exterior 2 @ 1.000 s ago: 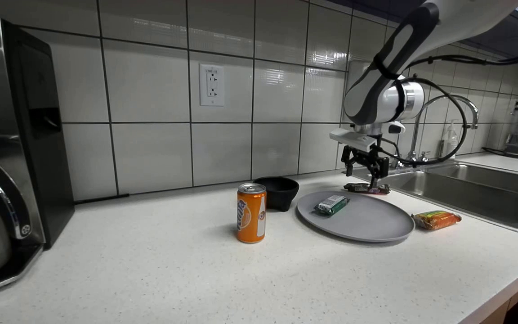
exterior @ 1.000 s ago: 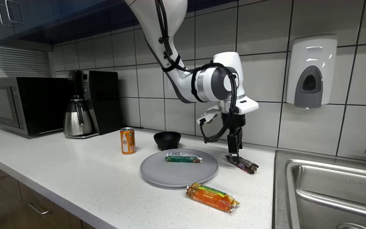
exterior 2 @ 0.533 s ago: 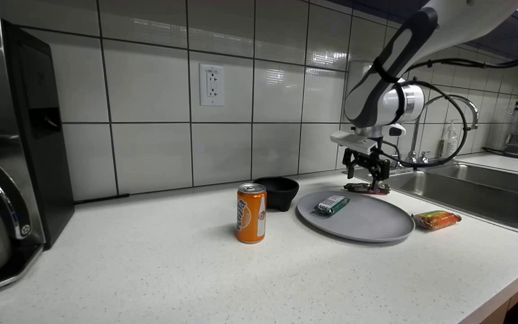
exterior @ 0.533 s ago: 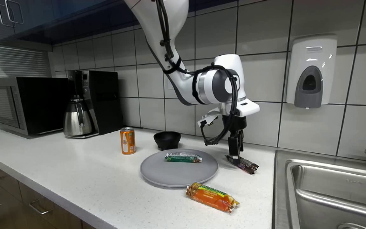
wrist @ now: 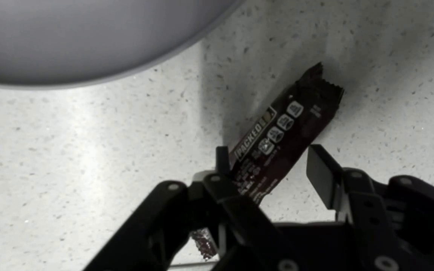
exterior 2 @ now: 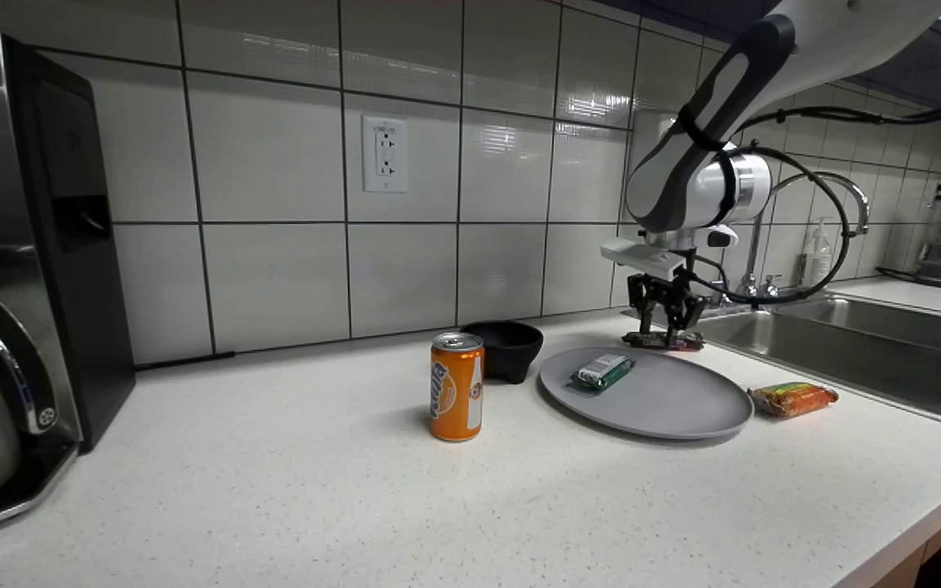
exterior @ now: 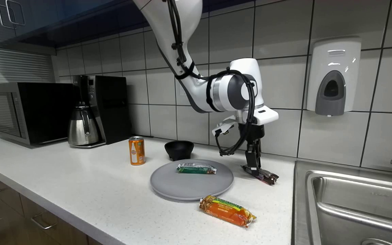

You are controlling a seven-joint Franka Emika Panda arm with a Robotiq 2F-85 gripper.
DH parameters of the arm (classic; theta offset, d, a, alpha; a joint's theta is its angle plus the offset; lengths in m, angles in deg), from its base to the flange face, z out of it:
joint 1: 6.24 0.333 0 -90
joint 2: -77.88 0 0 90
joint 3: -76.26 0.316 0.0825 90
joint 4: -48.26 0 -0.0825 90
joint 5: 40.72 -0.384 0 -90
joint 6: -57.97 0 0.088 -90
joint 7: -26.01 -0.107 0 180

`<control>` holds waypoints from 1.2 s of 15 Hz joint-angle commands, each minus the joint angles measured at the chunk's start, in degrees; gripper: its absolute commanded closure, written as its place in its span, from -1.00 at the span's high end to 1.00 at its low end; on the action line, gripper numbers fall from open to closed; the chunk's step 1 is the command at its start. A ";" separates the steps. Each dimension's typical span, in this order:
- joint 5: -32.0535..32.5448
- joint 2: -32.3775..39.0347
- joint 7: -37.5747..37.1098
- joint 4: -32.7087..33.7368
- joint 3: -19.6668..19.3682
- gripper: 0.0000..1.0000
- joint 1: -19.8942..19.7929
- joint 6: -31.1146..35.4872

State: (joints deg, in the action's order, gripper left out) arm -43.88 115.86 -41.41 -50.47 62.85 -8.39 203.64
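A dark brown wrapped bar (exterior: 268,177) lies on the counter, also seen in an exterior view (exterior 2: 688,342) and the wrist view (wrist: 300,120). My gripper (exterior: 254,170) is down over it, fingers partly closed on either side; it also shows in an exterior view (exterior 2: 658,338) and the wrist view (wrist: 268,160). In the wrist view the bar lies slanted between the fingers, close to the left fingertip and the right finger's tip corner. A gap shows beside the right pad. The grey plate (exterior: 189,187) is beside it, bearing a green wrapped bar (exterior: 196,168).
An orange wrapped bar (exterior: 227,211) lies near the plate's edge. A black bowl (exterior: 179,150) and an orange can (exterior: 136,151) stand beyond the plate. The sink (exterior: 362,204) is near the gripper. The tiled wall (exterior: 281,132) rises behind. A coffee maker (exterior: 109,105) stands farther along.
My gripper has come down slightly and its fingers have moved closer together about the dark brown bar. The bar has shifted and turned slightly. The other things have not moved.
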 commanded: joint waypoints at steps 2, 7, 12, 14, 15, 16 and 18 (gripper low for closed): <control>-0.12 0.28 -1.37 1.29 -0.79 -0.64 0.84 -1.39; 0.19 -0.44 -1.45 0.54 -0.93 -0.90 1.34 -1.28; 1.00 -2.00 -2.10 -0.90 -1.56 -0.93 2.89 -1.02; 1.40 -2.78 -2.51 -1.63 -1.97 -0.92 3.82 -0.86; 1.65 -3.16 -2.75 -1.95 -2.23 -0.91 4.34 -0.82; 1.96 -3.64 -3.09 -2.40 -2.47 -0.92 4.93 -0.76; 2.69 -4.82 -3.88 -3.60 -2.91 -0.92 6.04 -0.65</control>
State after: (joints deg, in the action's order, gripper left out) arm -43.21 114.83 -42.57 -50.67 61.29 -4.54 203.64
